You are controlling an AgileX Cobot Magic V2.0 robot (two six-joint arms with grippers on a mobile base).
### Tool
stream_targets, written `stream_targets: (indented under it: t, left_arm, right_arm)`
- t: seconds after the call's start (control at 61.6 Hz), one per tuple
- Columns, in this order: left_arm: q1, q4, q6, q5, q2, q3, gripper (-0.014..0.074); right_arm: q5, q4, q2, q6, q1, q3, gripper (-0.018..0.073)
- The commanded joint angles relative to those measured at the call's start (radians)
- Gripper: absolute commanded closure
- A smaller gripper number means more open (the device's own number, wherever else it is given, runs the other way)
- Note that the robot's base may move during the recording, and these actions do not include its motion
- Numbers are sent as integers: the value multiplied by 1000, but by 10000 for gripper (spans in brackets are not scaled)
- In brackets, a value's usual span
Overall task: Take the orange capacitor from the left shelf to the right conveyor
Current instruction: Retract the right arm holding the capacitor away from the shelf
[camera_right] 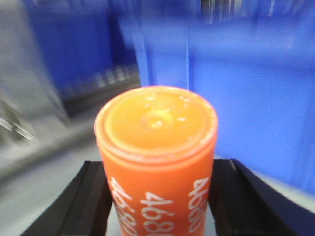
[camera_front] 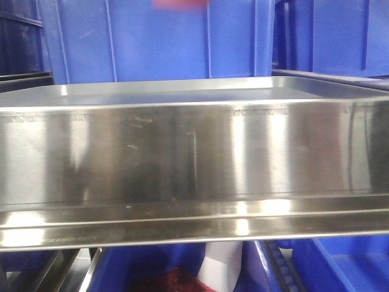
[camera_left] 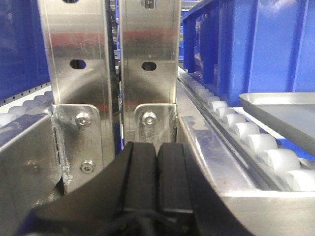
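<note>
Straight ahead, the steel shelf (camera_front: 182, 152) fills most of the front view, its tall front face mirror-bright and its raised rim running across the top. Blue plastic bins (camera_front: 158, 48) stand behind and below it. From the left wrist, two steel posts (camera_left: 147, 59) rise side by side, bolted at their feet. To their right a row of white rollers (camera_left: 256, 142) runs away, with a shallow silver tray (camera_left: 285, 110) just beside it.

The left gripper (camera_left: 157, 150) has its two black fingers pressed flat together with nothing between them. The right gripper (camera_right: 160, 196) is spread only as wide as the orange capacitor (camera_right: 156, 147). The capacitor stands upright between its black fingers, which touch it on both sides, against a blurred blue background.
</note>
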State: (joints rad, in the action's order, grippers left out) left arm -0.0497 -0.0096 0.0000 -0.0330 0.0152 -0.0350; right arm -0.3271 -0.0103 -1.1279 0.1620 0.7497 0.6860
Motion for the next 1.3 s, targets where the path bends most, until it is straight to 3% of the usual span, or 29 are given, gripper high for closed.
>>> stream_targets:
  t: [0.0, 0.162, 0.438, 0.682, 0.844, 1.282]
  left_arm:
    - [0, -3, 0, 88, 8, -22, 722]
    - [0, -3, 0, 88, 8, -22, 722]
    - [0, -3, 0, 88, 8, -22, 722]
    - [0, -3, 0, 88, 8, -22, 722]
    - [0, -3, 0, 88, 8, -22, 722]
    - [0, -3, 0, 89, 8, -22, 722]
  right_arm:
    - [-51, 27, 166, -2, 1, -29, 508]
    - [97, 27, 398, -2, 1, -113, 508]
    - [533, 28, 795, -2, 1, -181, 508]
    - [741, 36, 1079, -2, 1, -181, 508]
    - [831, 38, 1159, -2, 1, -179, 508]
    - [844, 38, 1139, -2, 1, -180, 508]
